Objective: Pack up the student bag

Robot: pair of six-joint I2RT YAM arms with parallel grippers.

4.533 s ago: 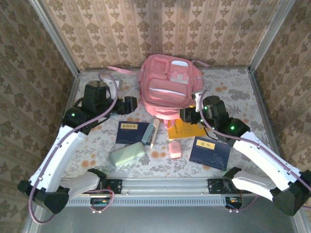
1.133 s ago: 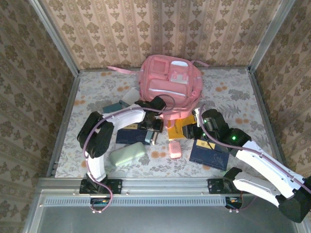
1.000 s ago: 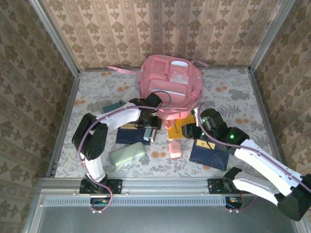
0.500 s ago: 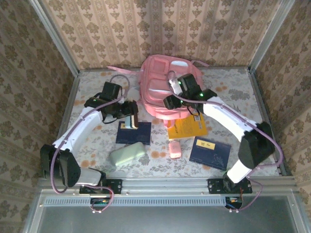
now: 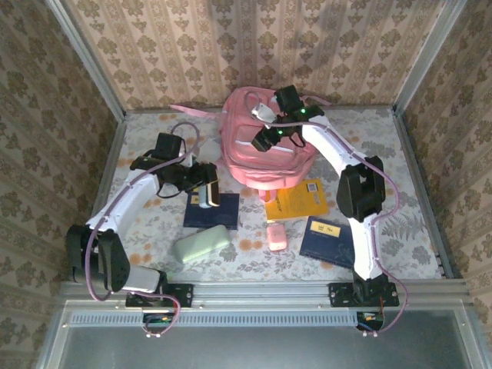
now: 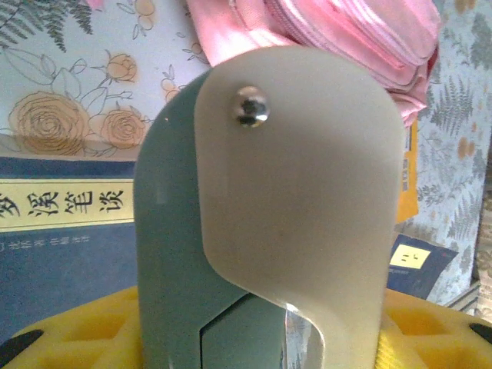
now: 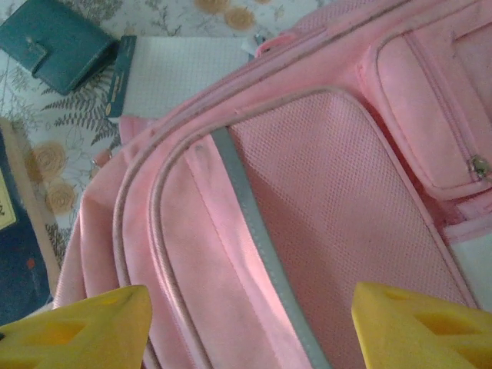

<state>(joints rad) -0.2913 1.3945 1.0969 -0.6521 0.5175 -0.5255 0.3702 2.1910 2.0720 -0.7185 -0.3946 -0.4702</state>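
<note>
The student bag (image 5: 265, 142) is a pink backpack lying at the back of the table, front pockets up. My right gripper (image 5: 267, 138) hovers over its front, open; in the right wrist view its yellow fingertips (image 7: 73, 327) stand wide apart above the pink fabric (image 7: 307, 192) and pale stripe, nothing between them. My left gripper (image 5: 207, 191) is left of the bag, above a blue book (image 5: 211, 213). It is shut on a slim teal-and-cream case (image 6: 269, 192) with a metal rivet, which stands upright between the jaws.
On the floral table lie a pale green case (image 5: 200, 244), a pink eraser (image 5: 277, 237), an orange booklet (image 5: 296, 201) and a second blue book (image 5: 332, 240). A teal wallet (image 7: 58, 42) and a white pad (image 7: 184, 69) lie left of the bag. Walls close in on three sides.
My right gripper has left the orange booklet, come down over the bag's front and opened wider. My left gripper has carried the teal-and-cream case leftward, off the table, and now holds still.
</note>
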